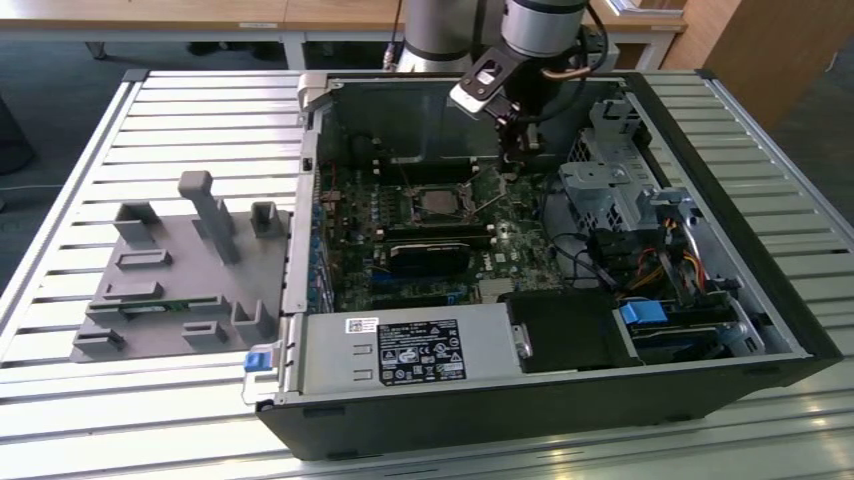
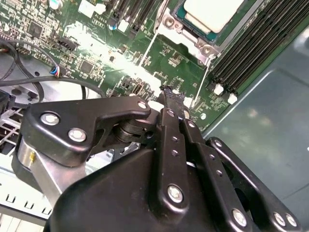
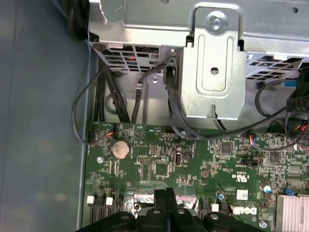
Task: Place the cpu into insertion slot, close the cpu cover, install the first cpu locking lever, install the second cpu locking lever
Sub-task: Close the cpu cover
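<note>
Gripper: the gripper [image 2: 169, 93] hangs low inside the open computer case [image 1: 561, 400], fingers [image 3: 161, 202] pressed flat together with nothing between them that I can see
Gripper tip: just above the motherboard [image 3: 203, 159], near its edge; whether it touches the board I cannot tell
Cpu: the cpu [image 2: 212, 10] lies just beyond the fingertips, its pale face up, seated in the insertion slot [image 1: 412, 204]
Insertion slot: near the gripper, a little toward the exterior view's left of it
Cpu cover: the cpu cover [image 2: 189, 37] looks laid flat as a metal frame around the chip
Locking levers: two thin wire rods, the first lever [image 2: 147, 48] and the second lever [image 2: 203, 79], run from the socket corners back toward the fingertips; the second ends just beside the tip, and I cannot tell contact
Memory slots: the memory slots [image 2: 256, 43] run alongside the socket, on both sides of it
Behind the gripper: a metal drive cage [image 3: 212, 72], black cables [image 3: 174, 111] and a coin battery [image 3: 120, 149]
Well apart from the gripper: a power supply [image 1: 400, 352] and, outside the case, a grey fixture [image 1: 174, 280] on the slatted table [image 1: 200, 110]
</note>
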Tool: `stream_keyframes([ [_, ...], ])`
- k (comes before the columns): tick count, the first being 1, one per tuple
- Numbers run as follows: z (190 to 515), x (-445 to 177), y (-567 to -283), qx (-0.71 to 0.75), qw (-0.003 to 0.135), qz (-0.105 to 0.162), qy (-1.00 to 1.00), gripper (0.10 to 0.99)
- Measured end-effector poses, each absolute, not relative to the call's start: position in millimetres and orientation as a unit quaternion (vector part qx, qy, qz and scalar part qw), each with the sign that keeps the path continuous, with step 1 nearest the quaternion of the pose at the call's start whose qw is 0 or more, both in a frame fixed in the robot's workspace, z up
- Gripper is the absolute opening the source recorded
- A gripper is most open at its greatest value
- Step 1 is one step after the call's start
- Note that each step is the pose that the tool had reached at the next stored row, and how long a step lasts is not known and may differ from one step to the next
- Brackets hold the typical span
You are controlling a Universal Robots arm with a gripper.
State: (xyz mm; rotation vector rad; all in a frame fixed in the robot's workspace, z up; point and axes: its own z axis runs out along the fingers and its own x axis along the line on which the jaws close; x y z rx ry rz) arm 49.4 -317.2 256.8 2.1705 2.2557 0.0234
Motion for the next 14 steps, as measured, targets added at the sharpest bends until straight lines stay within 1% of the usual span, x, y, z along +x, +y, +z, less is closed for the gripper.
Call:
stream_keyframes([
  [14, 253, 64, -314, 0.693, 0.004, 0.006, 0.721, 0.106],
])
